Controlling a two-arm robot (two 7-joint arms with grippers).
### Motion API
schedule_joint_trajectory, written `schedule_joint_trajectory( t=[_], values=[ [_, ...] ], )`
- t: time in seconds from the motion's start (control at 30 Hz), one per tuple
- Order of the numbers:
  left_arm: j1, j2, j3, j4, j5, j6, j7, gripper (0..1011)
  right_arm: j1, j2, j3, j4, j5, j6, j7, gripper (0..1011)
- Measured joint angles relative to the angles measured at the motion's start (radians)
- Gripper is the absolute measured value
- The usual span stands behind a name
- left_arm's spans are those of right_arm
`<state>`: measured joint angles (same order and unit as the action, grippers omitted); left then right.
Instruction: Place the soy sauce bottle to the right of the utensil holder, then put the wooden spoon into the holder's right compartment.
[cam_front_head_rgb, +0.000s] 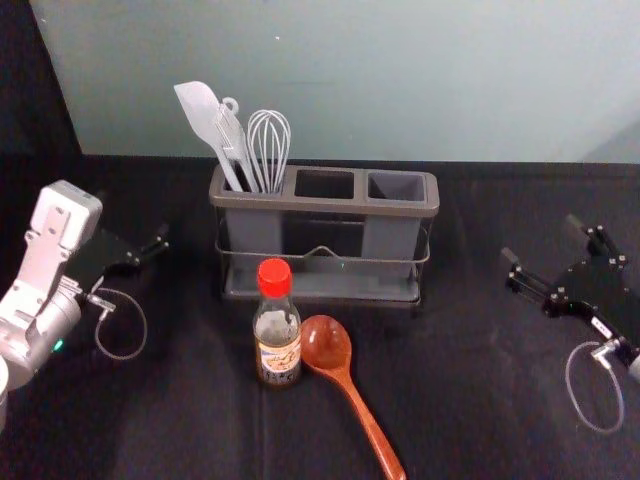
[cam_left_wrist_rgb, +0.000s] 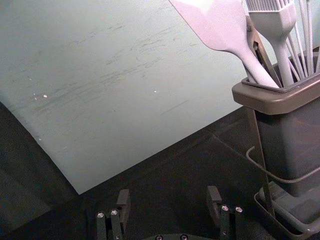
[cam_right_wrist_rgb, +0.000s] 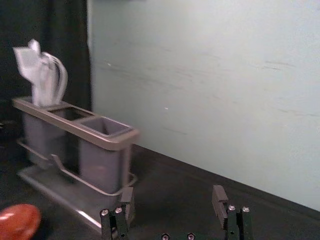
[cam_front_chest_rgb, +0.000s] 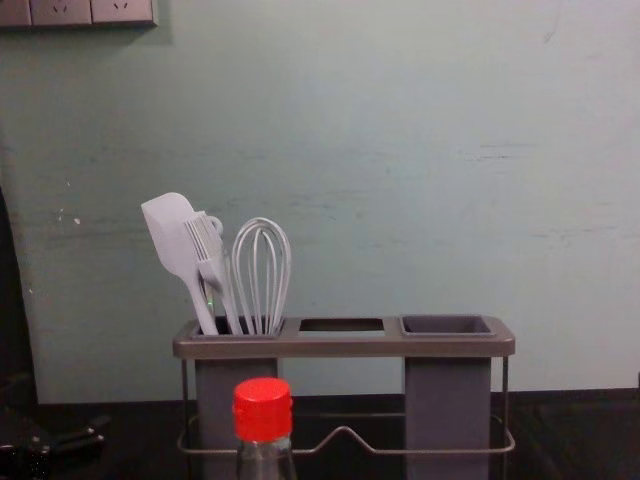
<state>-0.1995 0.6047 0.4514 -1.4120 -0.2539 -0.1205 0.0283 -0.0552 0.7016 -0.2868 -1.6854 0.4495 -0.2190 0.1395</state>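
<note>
The soy sauce bottle (cam_front_head_rgb: 278, 335), red-capped, stands upright in front of the utensil holder (cam_front_head_rgb: 322, 202); its cap (cam_front_chest_rgb: 263, 408) shows in the chest view. Just right of the bottle lies the wooden spoon (cam_front_head_rgb: 345, 385), bowl toward the holder; its bowl (cam_right_wrist_rgb: 19, 221) is in the right wrist view. The holder's right compartment (cam_front_chest_rgb: 446, 328) is empty. My left gripper (cam_front_head_rgb: 138, 254) is left of the holder, and in its wrist view the left gripper (cam_left_wrist_rgb: 169, 206) is open. Well right of the holder is my right gripper (cam_front_head_rgb: 541, 252); the right gripper (cam_right_wrist_rgb: 173, 206) is open too.
White utensils, a spatula (cam_front_head_rgb: 203, 115) and a whisk (cam_front_head_rgb: 269, 146) among them, stand in the holder's left compartment. Behind the holder rises a pale wall (cam_front_head_rgb: 400, 90). Black cloth (cam_front_head_rgb: 480, 400) covers the table.
</note>
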Motion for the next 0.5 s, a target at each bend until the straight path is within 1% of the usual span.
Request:
schedule_joint_trajectory(
  t=[0.03,0.07,0.17,0.23,0.27,0.3,0.33,0.4,0.5],
  values=[
    [0.0,0.0,0.0,0.0,0.0,0.0,0.0,1005,-0.018,0.007,0.009,-0.02,0.02,-0.002,0.017,1002],
    [0.0,0.0,0.0,0.0,0.0,0.0,0.0,1005,-0.018,0.007,0.009,-0.02,0.02,-0.002,0.017,1002],
    [0.0,0.0,0.0,0.0,0.0,0.0,0.0,1005,-0.07,0.025,0.035,-0.077,0.075,-0.005,0.063,1002],
    [0.0,0.0,0.0,0.0,0.0,0.0,0.0,1005,-0.086,0.029,0.042,-0.098,0.096,-0.005,0.083,1002],
    [0.0,0.0,0.0,0.0,0.0,0.0,0.0,1005,-0.101,0.033,0.047,-0.118,0.116,-0.003,0.101,1002],
    [0.0,0.0,0.0,0.0,0.0,0.0,0.0,1005,-0.106,0.035,0.049,-0.126,0.123,-0.002,0.109,1002],
    [0.0,0.0,0.0,0.0,0.0,0.0,0.0,1005,-0.115,0.037,0.049,-0.143,0.139,0.002,0.129,1002],
    [0.0,0.0,0.0,0.0,0.0,0.0,0.0,1005,-0.122,0.037,0.048,-0.157,0.151,0.007,0.148,1002],
    [0.0,0.0,0.0,0.0,0.0,0.0,0.0,1005,-0.12,0.029,0.033,-0.176,0.164,0.025,0.181,1002]
  ],
)
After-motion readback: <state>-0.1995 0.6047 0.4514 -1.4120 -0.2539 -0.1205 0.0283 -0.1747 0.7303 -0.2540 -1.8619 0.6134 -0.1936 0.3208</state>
